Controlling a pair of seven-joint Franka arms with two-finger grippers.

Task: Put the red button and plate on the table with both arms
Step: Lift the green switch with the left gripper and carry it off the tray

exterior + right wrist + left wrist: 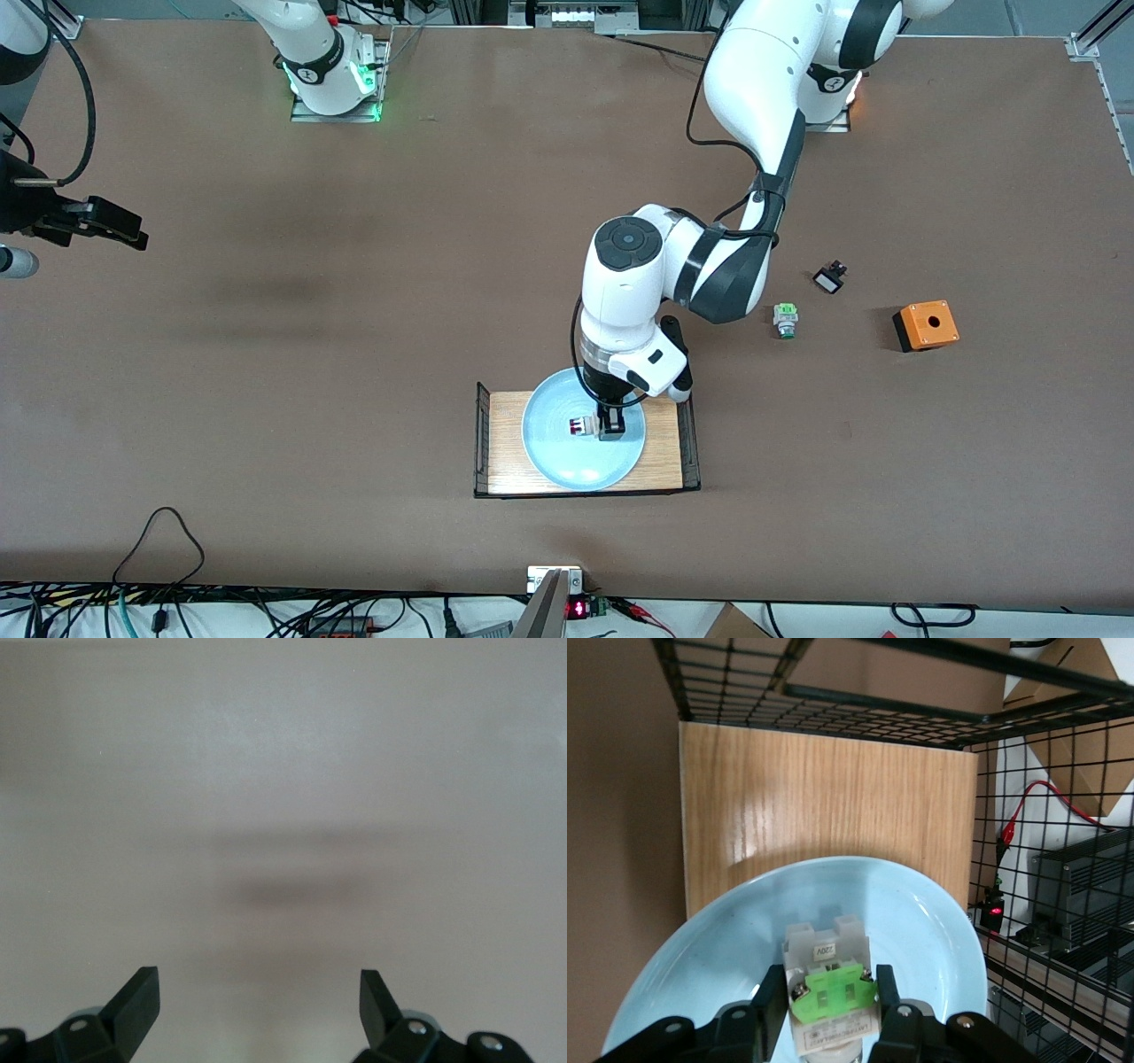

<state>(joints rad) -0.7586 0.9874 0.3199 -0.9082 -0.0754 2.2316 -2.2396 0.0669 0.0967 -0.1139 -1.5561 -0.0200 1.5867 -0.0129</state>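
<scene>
Low in the frame's centre, the left gripper (pixel 609 427) is clamping the red button (pixel 582 426) on the pale-blue plate (pixel 554 456), which is sitting on the wooden tray (pixel 505 443). Lifting straight up should avoid dragging the plate. At the frame's upper left edge, the right gripper (pixel 257 992) is waiting, jaws apart, over the table (pixel 266 354).

Black wire ends (pixel 482 436) flanking the plate (pixel 567 461); open table (pixel 310 372) around.
</scene>
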